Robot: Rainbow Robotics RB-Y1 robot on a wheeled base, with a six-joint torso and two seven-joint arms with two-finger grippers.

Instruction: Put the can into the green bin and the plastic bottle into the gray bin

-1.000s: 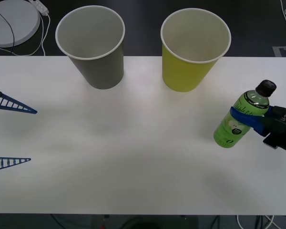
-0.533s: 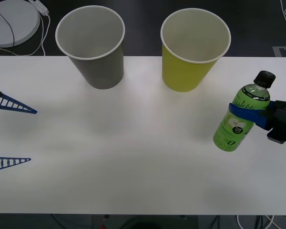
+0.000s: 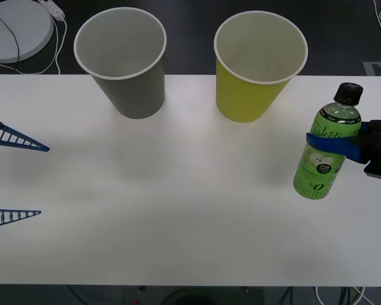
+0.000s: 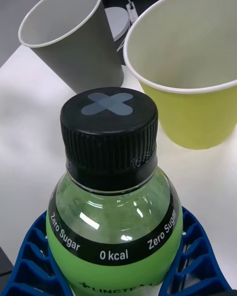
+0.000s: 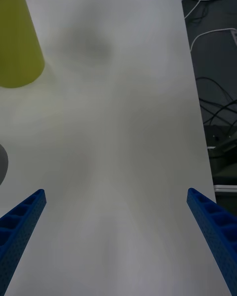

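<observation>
The plastic bottle [image 3: 322, 151] was bright green with a black cap, a gray cross on top. The gray bin [image 3: 124, 60] and yellow-green bin [image 3: 257, 63] had white rims. The surface [image 3: 178, 203] was white.

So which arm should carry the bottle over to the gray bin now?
Right: the right gripper is already shut around the plastic bottle. The left gripper waits open, though it sits nearer the gray bin.

white table [image 3: 178, 210]; white round disc [image 3: 16, 28] with cable behind.

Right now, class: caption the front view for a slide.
Right end effector grips the plastic bottle beside the green bin; gray bin stands farther left.
</observation>
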